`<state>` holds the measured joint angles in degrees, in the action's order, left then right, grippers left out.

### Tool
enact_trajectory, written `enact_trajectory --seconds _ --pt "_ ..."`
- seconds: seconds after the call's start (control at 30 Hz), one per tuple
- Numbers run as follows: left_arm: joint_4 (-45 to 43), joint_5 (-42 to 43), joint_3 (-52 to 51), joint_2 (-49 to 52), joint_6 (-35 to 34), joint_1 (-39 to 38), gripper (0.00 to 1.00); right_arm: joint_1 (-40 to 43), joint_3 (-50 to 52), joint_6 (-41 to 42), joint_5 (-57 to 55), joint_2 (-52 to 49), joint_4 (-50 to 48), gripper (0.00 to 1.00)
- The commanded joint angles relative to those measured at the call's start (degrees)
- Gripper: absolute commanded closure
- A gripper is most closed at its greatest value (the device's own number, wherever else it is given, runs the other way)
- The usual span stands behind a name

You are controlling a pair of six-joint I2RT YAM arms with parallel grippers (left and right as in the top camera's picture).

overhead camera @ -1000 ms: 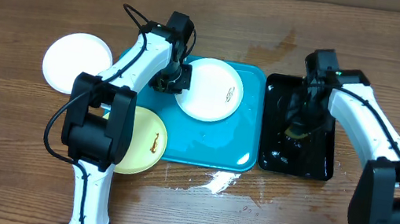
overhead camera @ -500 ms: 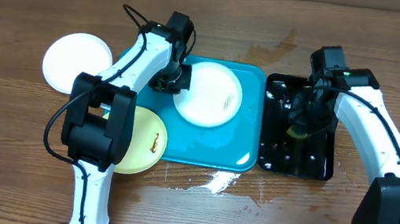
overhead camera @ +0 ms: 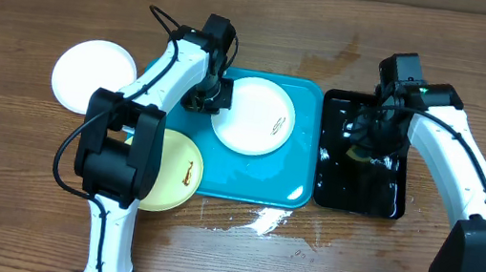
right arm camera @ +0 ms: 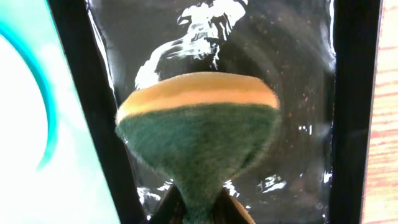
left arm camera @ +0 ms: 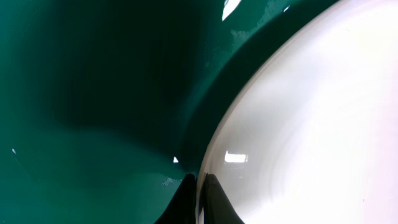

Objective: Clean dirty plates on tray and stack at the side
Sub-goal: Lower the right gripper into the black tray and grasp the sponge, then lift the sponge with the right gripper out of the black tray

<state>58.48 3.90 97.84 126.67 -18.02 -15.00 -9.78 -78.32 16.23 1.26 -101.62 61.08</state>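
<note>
From overhead, we are seeing the left gripper [overhead camera: 210, 95] clamping the rim of the white plate [overhead camera: 254, 114] lying on the turquoise tray [overhead camera: 261, 179], probably to steady it for scrubbing. A yellow-green plate [overhead camera: 175, 172] is overhanging the tray's front-left corner, and a second white plate [overhead camera: 93, 75] is sitting left of the tray.

In the left wrist view, the jaws are pinching together on that rim.

In the right wrist view, the right gripper [right arm camera: 199, 214] is squeezing a sponge [right arm camera: 199, 124] over the black tray [right arm camera: 298, 62], right of the turquoise tray, likely wetting it.
</note>
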Motion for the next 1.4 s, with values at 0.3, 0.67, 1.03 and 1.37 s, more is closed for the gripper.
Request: enact_trajectory --seconds 0.3,0.67,1.03,1.37 --pt "-0.6 -0.5 -0.2 0.4 -0.2 0.0 0.96 0.2 0.8 -0.4 0.5 1.6 -5.1 0.38" --pt "-0.3 -0.5 -0.2 0.4 -0.2 0.0 0.96 0.2 9.2 -1.5 -4.9 -1.7 -17.8 0.37" --pt "-0.3 -0.5 -0.2 0.4 -0.2 0.0 0.96 0.2 18.5 -1.4 -7.0 -1.8 -31.0 0.39" --pt "-0.3 -0.5 -0.2 0.4 -0.2 0.0 0.96 0.2 21.7 -1.4 -7.0 -2.0 -38.1 0.85"
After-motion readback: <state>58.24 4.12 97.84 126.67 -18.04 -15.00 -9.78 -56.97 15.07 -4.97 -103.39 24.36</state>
